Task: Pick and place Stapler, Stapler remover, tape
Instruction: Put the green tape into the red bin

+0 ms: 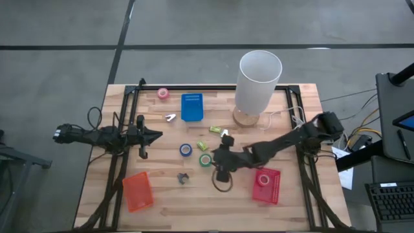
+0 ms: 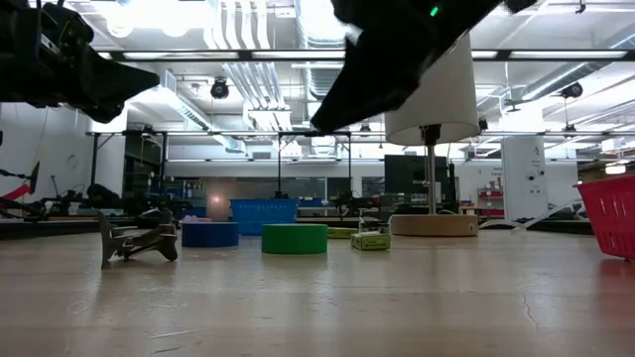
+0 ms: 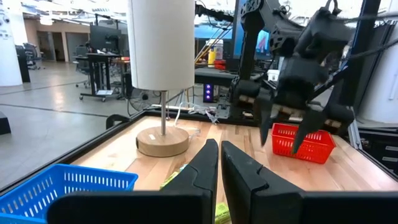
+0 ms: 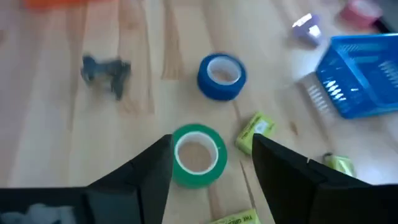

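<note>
I am a two-armed robot at a wooden table [image 1: 284, 210]. My right gripper [image 4: 208, 171] hangs just above the table's middle with its fingers spread wide, and a green tape roll [image 4: 197, 154] lies flat on the wood between them, not gripped. A blue tape roll [image 4: 221, 76] lies just beyond it to the left, and a small dark staple remover [image 4: 107, 69] rests on the near side. A pink tape roll [image 1: 163, 93] sits at the far left, beside a blue basket [image 1: 191, 107]. A red tape roll [image 1: 263, 179] lies inside the red basket [image 1: 274, 191] at the near right. An orange basket [image 1: 137, 191] sits near left. My left gripper [image 3: 219, 167] waits closed over the table's left side. A white lamp [image 1: 257, 84] stands at the far side.
</note>
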`<state>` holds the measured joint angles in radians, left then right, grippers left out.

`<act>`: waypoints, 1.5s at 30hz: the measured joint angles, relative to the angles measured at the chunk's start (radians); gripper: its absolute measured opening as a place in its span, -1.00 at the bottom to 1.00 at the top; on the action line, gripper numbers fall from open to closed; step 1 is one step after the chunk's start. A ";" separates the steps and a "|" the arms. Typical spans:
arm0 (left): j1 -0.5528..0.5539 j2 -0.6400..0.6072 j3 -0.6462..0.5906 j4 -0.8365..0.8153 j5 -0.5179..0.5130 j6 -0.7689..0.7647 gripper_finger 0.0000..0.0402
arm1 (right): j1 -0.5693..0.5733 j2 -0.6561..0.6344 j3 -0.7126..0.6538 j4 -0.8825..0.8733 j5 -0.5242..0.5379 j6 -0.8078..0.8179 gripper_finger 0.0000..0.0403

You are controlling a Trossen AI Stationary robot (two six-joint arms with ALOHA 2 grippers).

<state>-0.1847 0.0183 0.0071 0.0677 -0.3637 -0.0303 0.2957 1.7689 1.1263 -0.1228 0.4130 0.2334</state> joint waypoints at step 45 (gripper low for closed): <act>0.000 0.014 0.000 0.000 0.000 0.000 -0.87 | -0.060 0.319 0.306 -0.389 -0.216 -0.030 -0.82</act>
<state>-0.1846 0.0325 0.0073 0.0677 -0.3637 -0.0301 0.2360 2.0876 1.4322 -0.5114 0.1969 0.2036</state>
